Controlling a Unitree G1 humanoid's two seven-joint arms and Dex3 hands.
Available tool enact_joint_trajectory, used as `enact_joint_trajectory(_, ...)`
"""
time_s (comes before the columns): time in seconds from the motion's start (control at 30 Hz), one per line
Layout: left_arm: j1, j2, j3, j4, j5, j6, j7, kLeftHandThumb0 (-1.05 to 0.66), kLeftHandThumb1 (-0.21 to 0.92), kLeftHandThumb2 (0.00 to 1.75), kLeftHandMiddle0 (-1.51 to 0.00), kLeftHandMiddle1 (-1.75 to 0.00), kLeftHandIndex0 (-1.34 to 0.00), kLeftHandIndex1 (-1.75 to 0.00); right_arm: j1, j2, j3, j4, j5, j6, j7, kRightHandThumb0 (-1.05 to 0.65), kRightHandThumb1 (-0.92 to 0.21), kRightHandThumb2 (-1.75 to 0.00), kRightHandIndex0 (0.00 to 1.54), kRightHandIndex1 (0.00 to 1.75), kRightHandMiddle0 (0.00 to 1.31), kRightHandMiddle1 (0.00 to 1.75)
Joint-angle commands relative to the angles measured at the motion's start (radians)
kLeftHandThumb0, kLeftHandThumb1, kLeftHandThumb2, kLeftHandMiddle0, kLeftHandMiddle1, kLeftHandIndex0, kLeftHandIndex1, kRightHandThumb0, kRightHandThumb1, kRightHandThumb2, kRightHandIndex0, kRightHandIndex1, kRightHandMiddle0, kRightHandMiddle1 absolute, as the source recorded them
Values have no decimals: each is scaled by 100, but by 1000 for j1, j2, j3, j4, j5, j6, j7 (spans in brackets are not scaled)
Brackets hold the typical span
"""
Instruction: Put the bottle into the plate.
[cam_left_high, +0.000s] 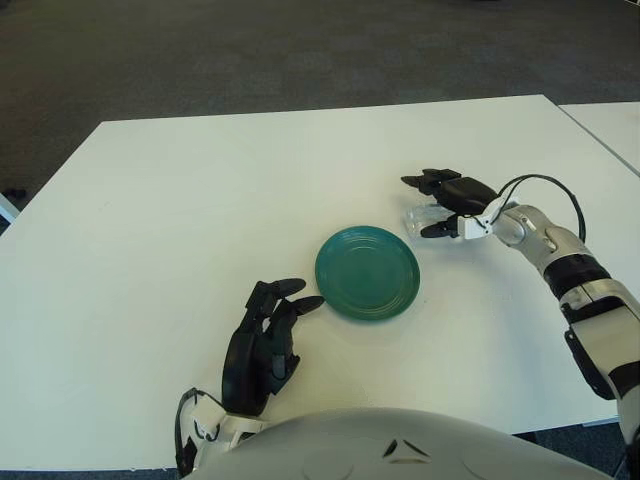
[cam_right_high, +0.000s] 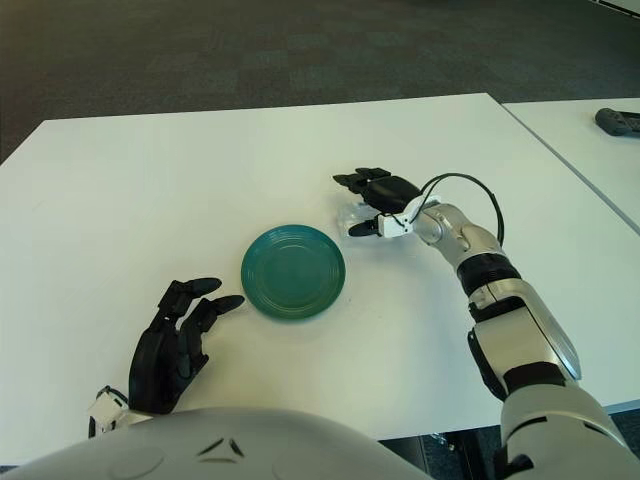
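Green and round, one plate (cam_left_high: 367, 272) sits on the white table (cam_left_high: 180, 200) — nothing lies in it. One bottle (cam_left_high: 419, 217), clear plastic and hard to make out, lies on the table just beside the plate's far right rim. The right hand (cam_left_high: 447, 203) is at the bottle, its fingers (cam_left_high: 425, 181) spread above and below it without closing — a wide, loose stance. The left hand (cam_left_high: 263, 345) shows near the plate's lower left, fingers relaxed and holding nothing.
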Motion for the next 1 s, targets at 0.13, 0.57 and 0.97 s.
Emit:
enact_joint_trajectory(0.13, -17, -7, 22, 31, 10, 14, -4, -96, 92, 77, -49, -82, -19, -115, -20, -23, 1, -5, -10, 32, -2, -105, -92, -58, 0, 0, 0, 0)
enact_joint_trajectory(0.57, -22, 1, 44, 51, -5, 8, -33, -99, 92, 76, -44, -78, -17, -113, -7, -53, -14, -33, 14, 56, 45, -105, -92, -63, 0, 0, 0, 0)
enact_joint_trajectory(0.97, -11, 7, 53, 40, 13, -17, -49, -101, 92, 78, -44, -75, -16, -112, 34, -85, -37, -89, 40, 66, 76, -105, -92, -63, 0, 0, 0, 0)
